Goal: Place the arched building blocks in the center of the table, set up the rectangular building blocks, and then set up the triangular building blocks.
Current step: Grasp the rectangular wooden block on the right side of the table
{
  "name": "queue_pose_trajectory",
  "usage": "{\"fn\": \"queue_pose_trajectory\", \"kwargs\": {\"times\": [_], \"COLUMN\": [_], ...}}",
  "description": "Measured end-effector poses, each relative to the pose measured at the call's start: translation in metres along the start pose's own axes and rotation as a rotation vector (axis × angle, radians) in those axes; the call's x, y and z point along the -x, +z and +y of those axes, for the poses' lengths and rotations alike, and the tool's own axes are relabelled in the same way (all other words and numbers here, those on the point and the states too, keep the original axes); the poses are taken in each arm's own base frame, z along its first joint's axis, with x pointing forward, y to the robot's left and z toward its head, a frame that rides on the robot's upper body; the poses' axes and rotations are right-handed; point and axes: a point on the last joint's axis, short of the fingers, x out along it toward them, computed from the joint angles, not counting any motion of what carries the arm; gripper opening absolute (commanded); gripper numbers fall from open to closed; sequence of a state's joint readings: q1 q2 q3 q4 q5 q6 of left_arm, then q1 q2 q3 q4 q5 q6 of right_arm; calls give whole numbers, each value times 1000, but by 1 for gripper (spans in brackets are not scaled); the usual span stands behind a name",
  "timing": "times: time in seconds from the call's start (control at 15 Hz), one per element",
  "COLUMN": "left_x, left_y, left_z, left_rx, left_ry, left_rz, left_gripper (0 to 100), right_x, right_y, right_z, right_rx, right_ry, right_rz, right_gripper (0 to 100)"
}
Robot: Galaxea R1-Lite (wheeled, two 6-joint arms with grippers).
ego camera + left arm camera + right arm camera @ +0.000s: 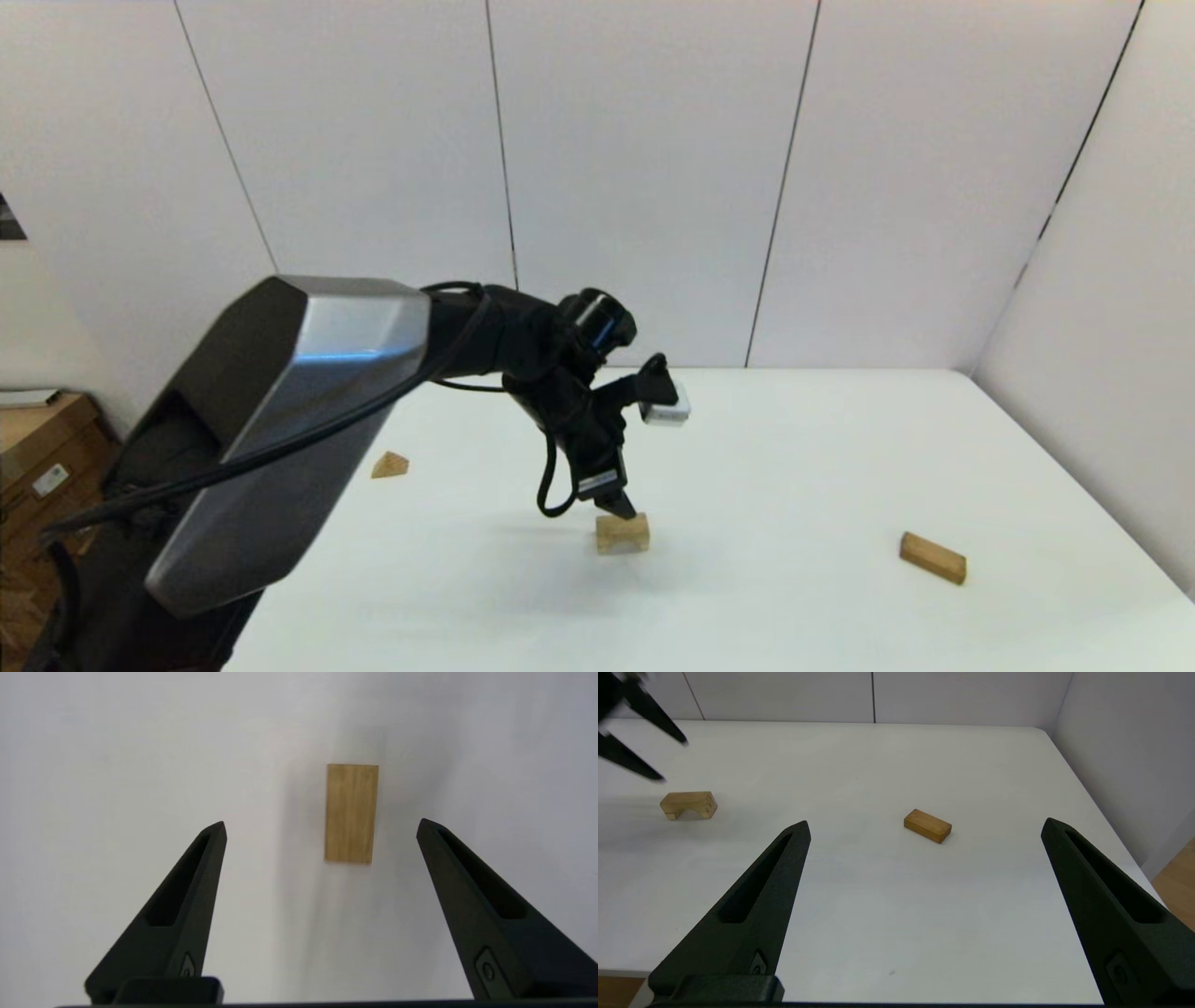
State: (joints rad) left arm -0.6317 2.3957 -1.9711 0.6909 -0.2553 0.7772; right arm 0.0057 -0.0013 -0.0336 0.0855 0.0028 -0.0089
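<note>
head view: the left gripper (616,507) hangs just above the arched block (623,533), which stands on its legs near the middle of the frame on the white table (794,448). the triangular wedge (390,465) lies at centre left, the rectangular bar (933,557) flat at lower right, both well apart from the arch. here the fingers overlap, so their spread cannot be told.

left wrist view: the left gripper (320,828) is spread wide, nothing between its fingers (187,896); the arched block (352,813) sits apart from them, right of centre. if the arm swings off low, a fingertip could clip the block and shove it off centre or tip it.

right wrist view: the right gripper (924,828) is spread and empty at the near table edge. the rectangular bar (927,825) lies at mid-frame, the arched block (689,805) at left below the left gripper (644,742). the bar is flat and skewed to the fingers, so a pinch across its corners may twist or drop it; set down askew, it could topple the arch.
</note>
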Motion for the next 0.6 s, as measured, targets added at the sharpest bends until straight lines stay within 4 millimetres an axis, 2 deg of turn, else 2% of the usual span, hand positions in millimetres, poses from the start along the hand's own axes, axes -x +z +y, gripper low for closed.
{"fn": "queue_pose_trajectory", "kwargs": {"times": [0.2, 0.33, 0.47, 0.6], "left_x": [80, 143, 210, 276], "left_y": [17, 26, 27, 17], "left_z": [-5, -17, -39, -72], "left_rx": [60, 110, 164, 225], "left_ry": [109, 192, 267, 340], "left_rz": [-111, -211, -310, -394], "left_gripper": [100, 100, 100, 100], "right_x": [0, 0, 0, 0], "right_y": [0, 0, 0, 0], "right_z": [0, 0, 0, 0], "right_rx": [0, 0, 0, 0], "right_ry": [0, 0, 0, 0], "right_rz": [0, 0, 0, 0], "right_gripper": [100, 100, 100, 100]}}
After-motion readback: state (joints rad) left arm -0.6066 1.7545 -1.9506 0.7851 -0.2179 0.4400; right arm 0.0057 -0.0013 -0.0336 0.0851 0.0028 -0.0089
